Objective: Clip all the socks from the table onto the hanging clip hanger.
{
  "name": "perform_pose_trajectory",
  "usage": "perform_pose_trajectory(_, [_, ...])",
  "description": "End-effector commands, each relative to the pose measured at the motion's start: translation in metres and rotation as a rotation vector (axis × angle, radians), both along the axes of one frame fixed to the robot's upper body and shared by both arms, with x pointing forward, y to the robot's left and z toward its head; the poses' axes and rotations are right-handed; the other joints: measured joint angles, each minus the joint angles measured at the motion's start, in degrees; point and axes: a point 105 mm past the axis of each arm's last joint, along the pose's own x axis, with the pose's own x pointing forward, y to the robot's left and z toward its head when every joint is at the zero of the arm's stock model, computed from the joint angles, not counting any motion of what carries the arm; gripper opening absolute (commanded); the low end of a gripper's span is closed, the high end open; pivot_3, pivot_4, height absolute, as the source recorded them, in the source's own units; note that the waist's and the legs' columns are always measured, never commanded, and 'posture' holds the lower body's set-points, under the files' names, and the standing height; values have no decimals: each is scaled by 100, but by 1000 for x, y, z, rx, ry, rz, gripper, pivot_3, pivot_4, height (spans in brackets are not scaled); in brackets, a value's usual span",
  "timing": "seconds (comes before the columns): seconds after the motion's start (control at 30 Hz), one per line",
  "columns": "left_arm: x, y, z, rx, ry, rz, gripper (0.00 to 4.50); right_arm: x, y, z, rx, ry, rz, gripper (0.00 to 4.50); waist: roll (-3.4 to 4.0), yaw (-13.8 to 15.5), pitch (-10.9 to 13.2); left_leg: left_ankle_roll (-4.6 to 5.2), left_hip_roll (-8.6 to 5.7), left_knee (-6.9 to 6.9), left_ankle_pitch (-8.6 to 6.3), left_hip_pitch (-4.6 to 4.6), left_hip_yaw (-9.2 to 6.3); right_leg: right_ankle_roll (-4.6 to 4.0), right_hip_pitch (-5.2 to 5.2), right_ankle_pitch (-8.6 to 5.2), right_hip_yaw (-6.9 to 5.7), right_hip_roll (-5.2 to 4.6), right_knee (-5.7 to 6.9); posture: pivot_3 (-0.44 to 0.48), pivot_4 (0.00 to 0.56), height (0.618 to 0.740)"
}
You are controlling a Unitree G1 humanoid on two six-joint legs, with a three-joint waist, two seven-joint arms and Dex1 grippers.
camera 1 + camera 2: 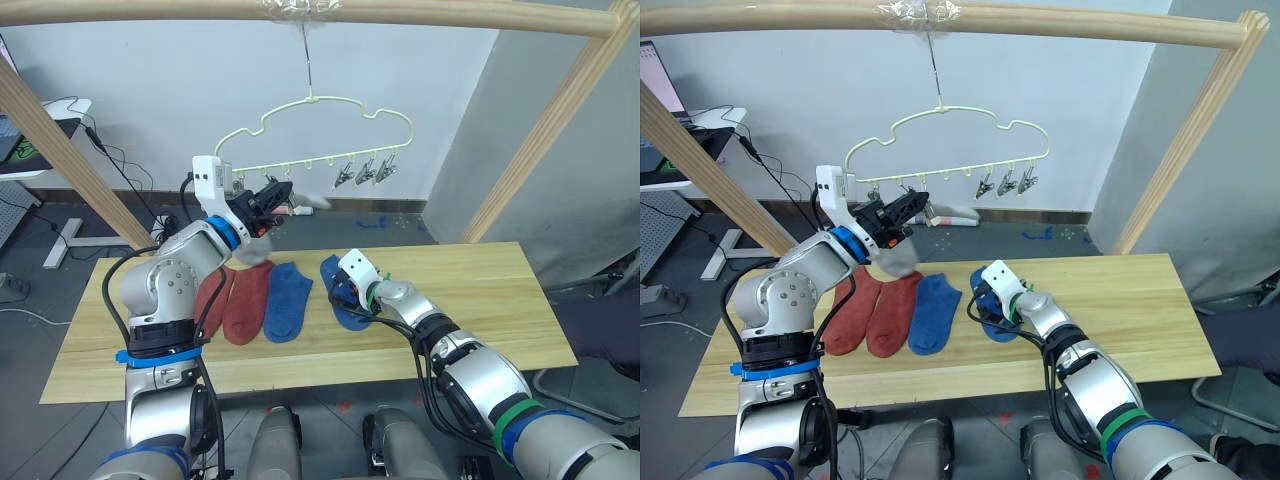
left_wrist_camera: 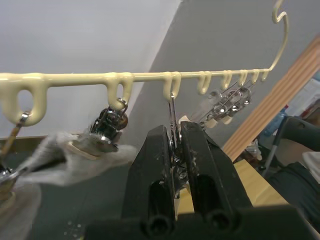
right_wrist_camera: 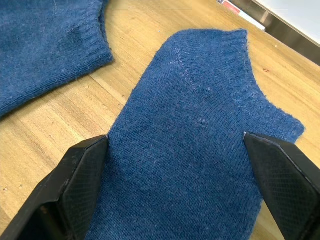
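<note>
The pale-yellow clip hanger (image 1: 330,110) hangs from the top pole. My left gripper (image 1: 278,192) is raised to its clip row and shut on one metal clip (image 2: 172,125). A light grey sock (image 1: 256,250) hangs from the neighbouring clip (image 2: 107,125), just beside the fingers. On the table (image 1: 470,300) lie two rust-red socks (image 1: 245,300) and a blue sock (image 1: 288,300) side by side. My right gripper (image 1: 352,292) is low over a second blue sock (image 3: 190,150), open, with one finger on each side of it.
Three free clips (image 1: 365,172) dangle at the hanger's right end. The round wooden pole frame (image 1: 540,130) slants down on both sides of the table. Cables and a desk leg (image 1: 60,240) stand on the floor at the far left.
</note>
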Motion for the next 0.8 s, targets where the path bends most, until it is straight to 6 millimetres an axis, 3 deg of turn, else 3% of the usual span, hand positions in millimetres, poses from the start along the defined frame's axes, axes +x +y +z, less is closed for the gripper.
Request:
perform_pose_trajectory(0.03, [-7, 1, 6, -9, -12, -7, 39, -9, -11, -19, -14, 73, -21, 3585, -1, 3, 0, 0, 0, 0, 0, 2, 0, 0, 1, 0, 0, 1, 1, 90, 206, 740])
perform_pose_trajectory(0.23, [-9, 3, 8, -62, 18, -19, 39, -12, -15, -21, 20, 75, -12, 1458, -2, 10, -2, 0, 0, 0, 0, 2, 1, -1, 1, 1, 2, 1, -1, 84, 196, 740])
perform_pose_trajectory(0.37, [-8, 1, 7, -155, 75, -36, 39, -9, -17, -9, 63, -5, 26, 45, -1, 7, -2, 0, 0, -1, 0, 1, 1, -1, 1, 0, 2, 1, -3, 72, 193, 740])
perform_pose_trajectory(0.5, [-7, -2, 0, -249, 183, -51, 39, -13, -20, 24, 142, -143, 77, 15, -2, 18, -2, 0, -1, 0, 0, -5, 0, 0, 0, 0, 1, -2, -6, 55, 200, 740])
perform_pose_trajectory(0.8, [-12, -5, 2, -345, 271, -106, 39, -70, -29, 117, 253, -391, 72, 15, -1, -24, -2, -3, 3, -7, -1, -6, -5, 11, -8, -7, 1, 6, -7, 21, 203, 740])
